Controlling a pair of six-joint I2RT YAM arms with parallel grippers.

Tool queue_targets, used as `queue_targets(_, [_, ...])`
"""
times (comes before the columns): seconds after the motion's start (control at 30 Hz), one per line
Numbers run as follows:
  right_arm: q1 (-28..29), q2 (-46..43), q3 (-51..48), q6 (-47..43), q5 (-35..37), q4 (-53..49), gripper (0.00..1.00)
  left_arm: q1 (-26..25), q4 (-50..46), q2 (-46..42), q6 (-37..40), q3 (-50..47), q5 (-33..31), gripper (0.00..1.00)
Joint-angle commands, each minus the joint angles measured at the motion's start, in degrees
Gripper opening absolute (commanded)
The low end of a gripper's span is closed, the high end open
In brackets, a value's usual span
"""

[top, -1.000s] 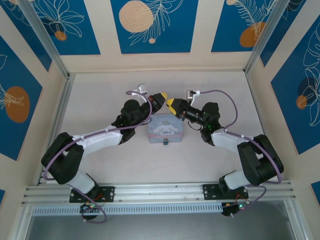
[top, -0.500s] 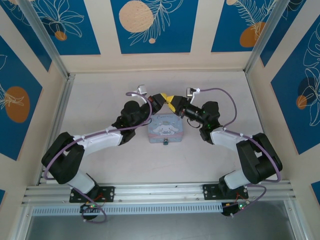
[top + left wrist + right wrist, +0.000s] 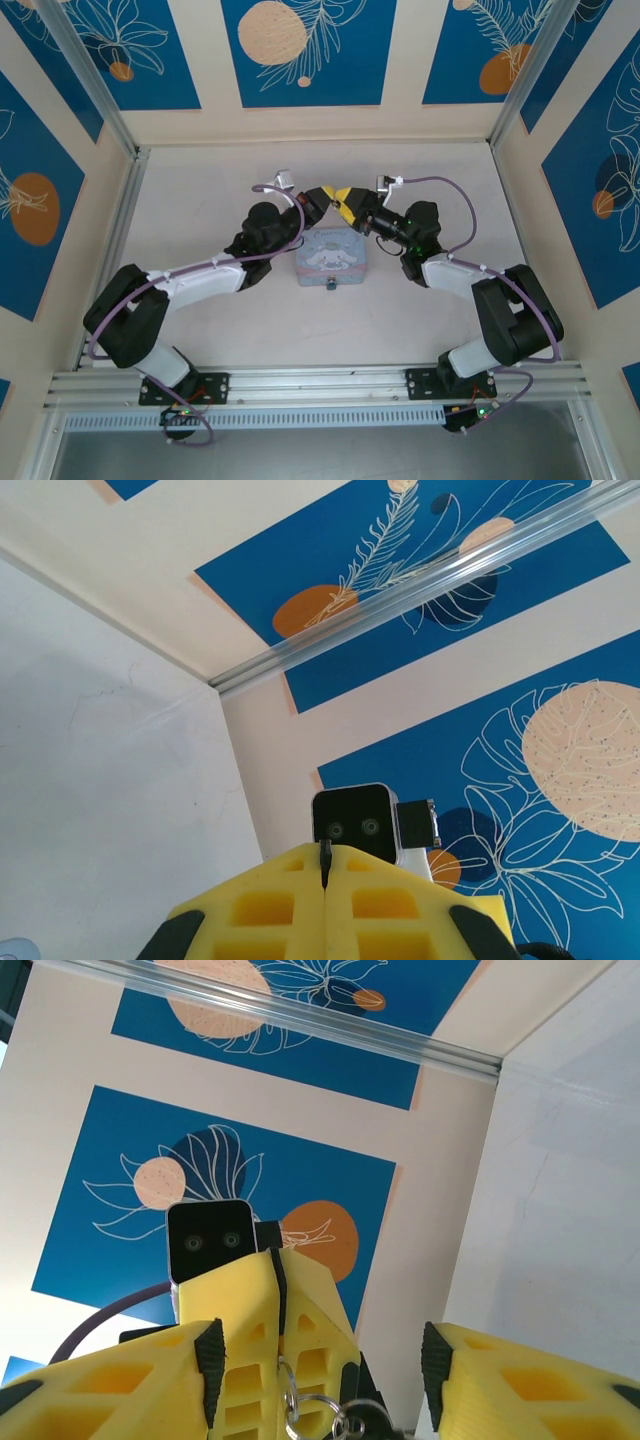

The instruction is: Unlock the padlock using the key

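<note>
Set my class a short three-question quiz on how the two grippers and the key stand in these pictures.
1. True or false: the left gripper is shut on the key.
2. Choose one. The right gripper is: A) shut and empty; B) open, its fingers either side of the left gripper's tips; C) shut on the padlock.
3. Fill in: in the right wrist view, a silvery ___ shows at the left gripper's fingers.

Key: 1 true; 2 B; 3 ring.
</note>
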Motion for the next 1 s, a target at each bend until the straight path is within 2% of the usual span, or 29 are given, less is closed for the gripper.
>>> queue_targets(0.0, [-0.2,0.1,1.6,-1.1,0.1,0.9,0.53,-0.5,1.2,0.2,0.1,-0.3,-0.3,0.00])
queue_targets(0.27, [0.7,0.9,2.0,-0.5,-0.8,2.4,0.40,-0.6,1.0,0.3,0.1,-0.4,-0.6,0.00])
queue_targets(0.47, [1.2,0.5,0.3,-0.1,-0.7,3.8,0.34,-0.6,1.0,0.2,0.2,-0.3,-1.0,0.00])
queue_targets(0.97, [1.6,0.4,-2.1,0.0,-1.2,5.3,0.31,-0.6,0.7,0.7,0.1,0.2,-1.0,0.00])
